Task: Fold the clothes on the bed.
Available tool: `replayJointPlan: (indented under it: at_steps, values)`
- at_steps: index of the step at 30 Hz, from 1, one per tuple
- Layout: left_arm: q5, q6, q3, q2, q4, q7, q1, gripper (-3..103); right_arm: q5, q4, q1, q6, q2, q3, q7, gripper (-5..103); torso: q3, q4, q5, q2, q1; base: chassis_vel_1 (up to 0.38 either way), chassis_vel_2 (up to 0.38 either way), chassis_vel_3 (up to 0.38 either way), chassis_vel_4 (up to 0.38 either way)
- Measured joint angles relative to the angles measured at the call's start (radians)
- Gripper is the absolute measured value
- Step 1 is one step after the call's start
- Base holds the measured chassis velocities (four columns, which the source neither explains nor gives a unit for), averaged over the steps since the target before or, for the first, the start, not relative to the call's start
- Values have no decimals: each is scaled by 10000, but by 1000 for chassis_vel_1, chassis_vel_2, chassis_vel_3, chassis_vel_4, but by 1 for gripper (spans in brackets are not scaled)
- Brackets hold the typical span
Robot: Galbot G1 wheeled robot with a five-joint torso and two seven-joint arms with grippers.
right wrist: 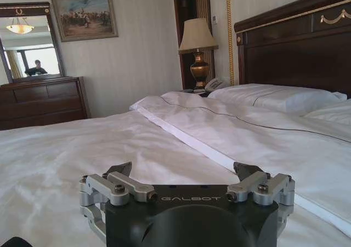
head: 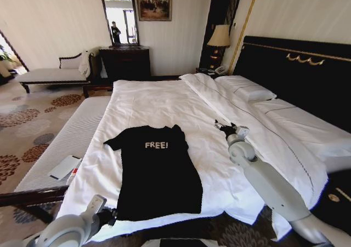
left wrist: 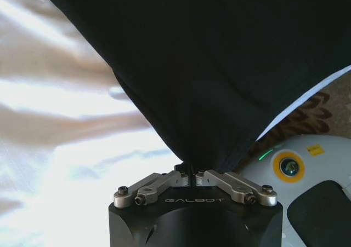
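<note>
Head view first: the black T-shirt [head: 157, 173] lies flat on the white duvet [head: 159, 102] of the bed [head: 307, 66], collar toward the dresser, the white "FREE!" lettering facing up. It sits at the foot end of the bed, around 7 o'clock from the middle of the duvet. Down at 7 o'clock in the picture, the left gripper [head: 112, 217] is right at the shirt's lower left hem corner. Over at 2 o'clock from the shirt, the right gripper [head: 220, 126] sits low over the bare duvet, well apart from the shirt, pointing toward the headboard. A white card [head: 64, 166] lies on the bench [head: 55, 154] beside the bed, at 9 o'clock from the shirt.

Left wrist view: the left gripper [left wrist: 190, 176] has its jaws drawn together, clamped on a corner of the T-shirt [left wrist: 219, 66], and the black cloth fans out from that pinch across the white duvet [left wrist: 66, 137].

Right wrist view: the right gripper [right wrist: 185, 173] has its jaws spread wide apart, nothing between them, just above the duvet [right wrist: 109, 148]. Ahead stand the pillows [right wrist: 274, 96], a lamp [right wrist: 197, 47] and a dark dresser [right wrist: 44, 102].
</note>
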Motion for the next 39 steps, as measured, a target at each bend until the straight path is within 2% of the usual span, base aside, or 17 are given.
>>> replayJointPlan:
  at_steps: [7,17,21,23,26,29,31,32,33,35,36,37,38,39]
  values:
    - [-109,292,288,123,-2,-11,-152,1,-13,-99,-15,0,44,43,-8,100,0,1,-1,-1,1,0,0,0,0]
    - [452,488,310,-100,-228,146,345,1,-25,-318,217,0,148,-96,-16,100,0,3,-1,0,0,0,0,0,0]
    - [442,494,273,-103,-187,150,172,1,-36,-318,234,0,166,-148,-16,100,0,3,0,0,-1,0,0,0,0]
    - [108,494,211,-140,-169,-86,-185,0,-46,-291,240,0,166,-193,-16,100,0,0,-1,0,-1,0,0,0,0]
    - [-527,527,-5,-227,-308,-639,-662,17,-22,-237,300,0,138,-255,-16,100,0,2,0,0,-1,0,0,0,0]
    - [-1003,531,-90,-312,-332,-948,-1122,22,50,-208,355,0,136,-288,-17,100,0,2,0,0,-1,0,0,0,0]
    - [-2154,545,-203,-479,-343,-1397,-2188,33,251,-137,441,-1,135,-350,-19,100,0,3,-3,0,-1,0,0,0,0]
    - [-2993,538,-668,-602,-346,-1704,-2957,38,501,-38,538,-23,136,-425,-40,100,0,-2,-1,0,0,0,0,0,0]
    - [-2993,538,-668,-602,-346,-1704,-2957,38,501,-38,538,-23,136,-425,-40,100,0,-2,-1,0,0,0,0,0,0]
    - [-3503,524,-1515,-736,-349,-1808,-3357,49,926,55,704,-99,136,-530,-61,100,0,-4,2,0,0,0,0,0,0]
    - [-3570,474,-1786,-828,-348,-1800,-3418,49,1126,62,805,-161,136,-596,-64,100,1,0,0,-1,1,0,0,0,0]
    - [-3553,337,-2013,-953,-349,-1699,-3537,55,1347,57,913,-237,149,-674,-77,100,1,2,0,0,1,0,0,0,0]
    - [-3553,337,-2013,-953,-349,-1699,-3537,55,1347,57,913,-237,149,-674,-77,100,1,2,0,0,1,0,0,0,0]
    - [-3388,90,-2147,-1115,-349,-1474,-3721,60,1643,29,1020,-339,172,-757,-106,100,0,3,0,0,0,0,0,0,0]
